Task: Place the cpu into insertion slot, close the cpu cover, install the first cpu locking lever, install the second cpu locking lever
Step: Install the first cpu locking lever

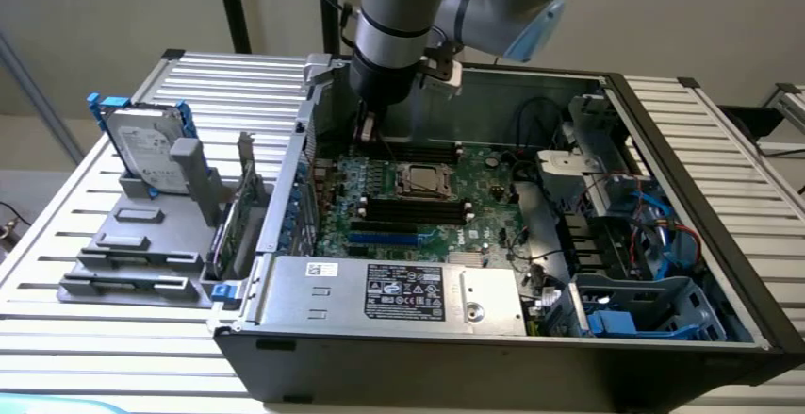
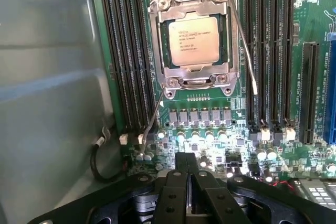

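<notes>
I read the cpu [image 2: 193, 40] as pale silver with dark lettering, framed by the silver cpu cover [image 2: 157, 51] on a green circuit board [image 2: 315, 30] striped with black memory slots [image 2: 123, 56]. The gripper [image 2: 188, 162] is matte black, and the arm [image 1: 400, 27] is silver-grey with a pale blue cap. I note a black computer case [image 1: 503, 372], a silver power supply [image 1: 315, 287] with a black label, and a table [image 1: 75, 273] of pale grey ribbed slats.

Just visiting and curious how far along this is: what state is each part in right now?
cpu: seated flat inside its cover frame.
cpu cover: closed down around the cpu.
locking levers: both angled away from the cover, seemingly unlatched.
gripper: shut, holding nothing.
computer case: open, insides exposed.
</notes>
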